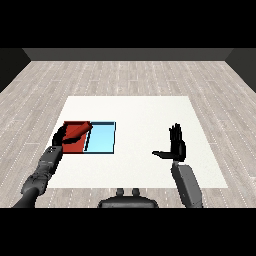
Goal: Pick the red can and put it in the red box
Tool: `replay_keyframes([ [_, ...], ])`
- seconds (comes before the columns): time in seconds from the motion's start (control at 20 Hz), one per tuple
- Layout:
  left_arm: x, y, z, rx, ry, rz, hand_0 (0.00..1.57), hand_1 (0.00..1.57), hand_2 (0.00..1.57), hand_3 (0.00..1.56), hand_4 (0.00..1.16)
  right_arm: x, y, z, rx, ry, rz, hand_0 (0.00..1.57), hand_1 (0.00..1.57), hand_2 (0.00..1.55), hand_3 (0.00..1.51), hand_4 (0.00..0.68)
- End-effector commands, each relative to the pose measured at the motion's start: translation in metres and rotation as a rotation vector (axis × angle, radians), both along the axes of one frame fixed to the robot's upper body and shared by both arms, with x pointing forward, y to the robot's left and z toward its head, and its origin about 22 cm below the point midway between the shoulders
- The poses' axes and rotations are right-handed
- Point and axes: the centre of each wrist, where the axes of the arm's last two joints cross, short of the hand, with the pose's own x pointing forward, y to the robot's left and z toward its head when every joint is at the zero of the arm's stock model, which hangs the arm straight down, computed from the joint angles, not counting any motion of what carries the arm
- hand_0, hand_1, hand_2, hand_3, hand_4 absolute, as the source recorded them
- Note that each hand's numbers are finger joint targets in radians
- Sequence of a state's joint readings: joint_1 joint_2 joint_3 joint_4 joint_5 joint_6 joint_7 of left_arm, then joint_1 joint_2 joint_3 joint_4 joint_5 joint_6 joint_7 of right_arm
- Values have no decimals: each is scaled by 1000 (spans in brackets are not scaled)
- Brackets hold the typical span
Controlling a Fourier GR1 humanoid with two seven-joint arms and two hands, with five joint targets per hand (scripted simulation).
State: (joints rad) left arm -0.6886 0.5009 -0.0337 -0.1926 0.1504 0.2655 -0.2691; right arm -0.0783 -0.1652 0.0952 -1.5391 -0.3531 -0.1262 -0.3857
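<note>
The red can [78, 132] lies tilted over the red tray [74, 124], its upper end toward the tray's right wall. My left hand [63, 136] is curled round the can's lower left end, above the tray's near part. Next to the red tray on its right lies the light blue tray [101, 138]. Over the bare table at the right my right hand [176, 143] is held upright with straight fingers and the thumb sticking out to the left; it holds nothing.
The white table [135, 115] spreads wide behind and between the two hands. Both trays sit near its left edge. A grey wooden floor surrounds the table.
</note>
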Motion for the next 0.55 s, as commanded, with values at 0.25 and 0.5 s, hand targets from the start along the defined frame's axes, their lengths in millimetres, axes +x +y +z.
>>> replay_keyframes([
  [0.25,37,-68,25,-550,-774,-251,0,0,0,0,0,4,-6,5,-21,-18,38,0,0,0,0,0],
  [0.5,11,-117,-3,-636,-871,-403,0,0,0,0,0,-2,-14,0,-57,-9,61,0,0,0,0,0],
])
